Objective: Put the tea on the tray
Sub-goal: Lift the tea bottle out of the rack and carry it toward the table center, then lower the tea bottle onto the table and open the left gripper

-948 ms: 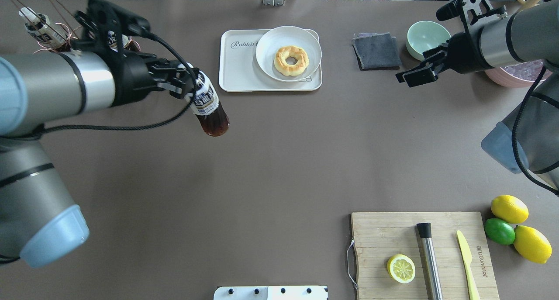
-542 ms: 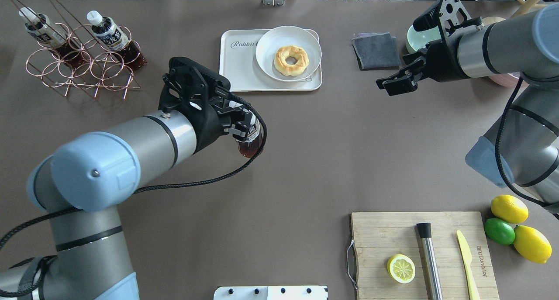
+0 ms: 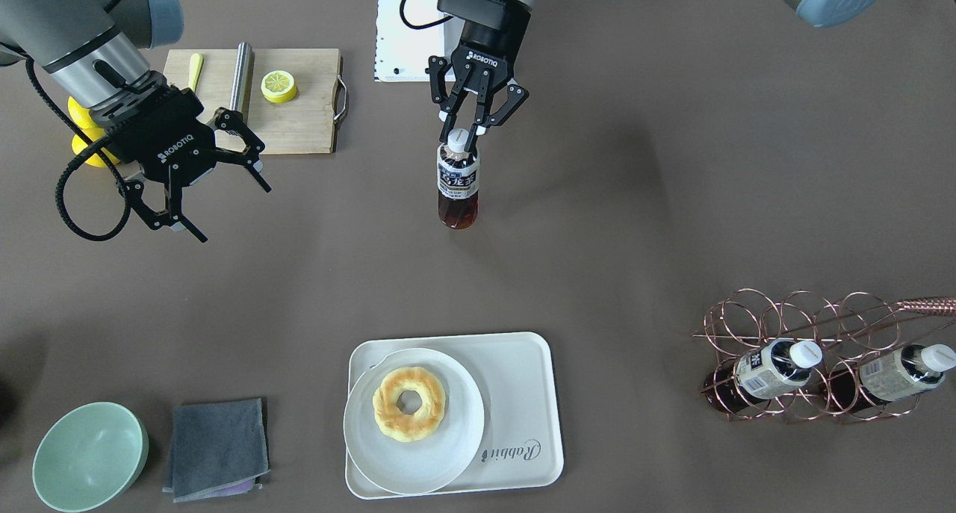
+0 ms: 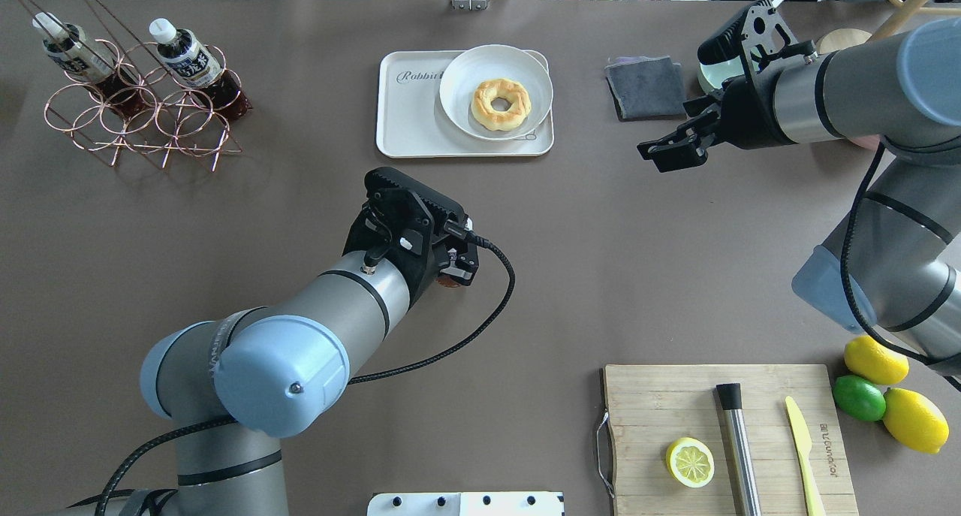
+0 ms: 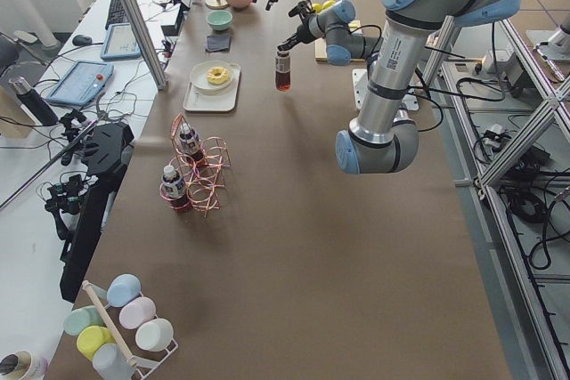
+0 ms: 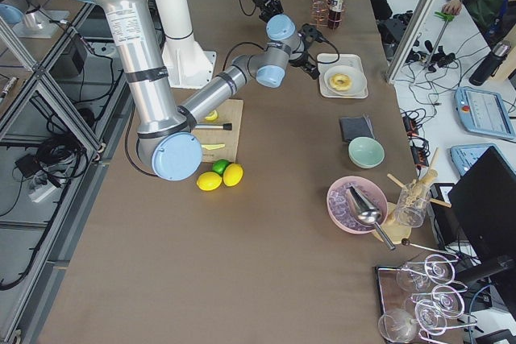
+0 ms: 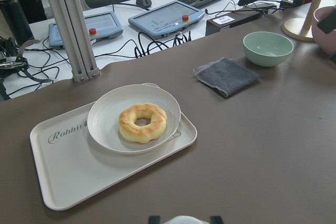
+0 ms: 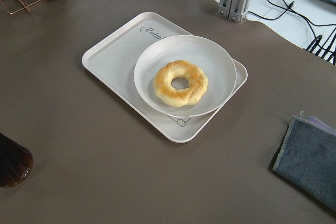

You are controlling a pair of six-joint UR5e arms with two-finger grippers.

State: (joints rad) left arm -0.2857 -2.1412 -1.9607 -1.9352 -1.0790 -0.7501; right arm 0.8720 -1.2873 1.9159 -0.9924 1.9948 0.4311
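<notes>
Read across the front-facing view from its left edge. The right gripper (image 3: 235,214) hangs over bare table with its jaws spread wide and nothing between them. At centre, the left gripper (image 3: 461,135) points down at a slant and is clamped on the white cap of the tea bottle (image 3: 457,188). The bottle stands upright beneath it, over open table and well apart from the tray (image 3: 523,364). Whether its base touches the table cannot be told. The bottle is nearly full of dark liquid, so expect moderate weight for its size, most of it below the grip point. A hold at the cap is narrow, and the body is likely to swing under quick moves. The clear plastic wall probably flexes and slips if squeezed at the label. The cap and neck are the stiff parts, so the present hold is judged suitable if travel is slow and the bottle is kept vertical. Breakage is unlikely, but a tall narrow bottle tips easily on release, so seat the base flat before opening. On the tray, a plate (image 3: 448,453) carrying a doughnut (image 3: 408,403) covers the view's left portion. The bare strip beside the script is the free landing area. Farther right, a wire rack (image 3: 821,326) holds two spare bottles (image 3: 769,367).
</notes>
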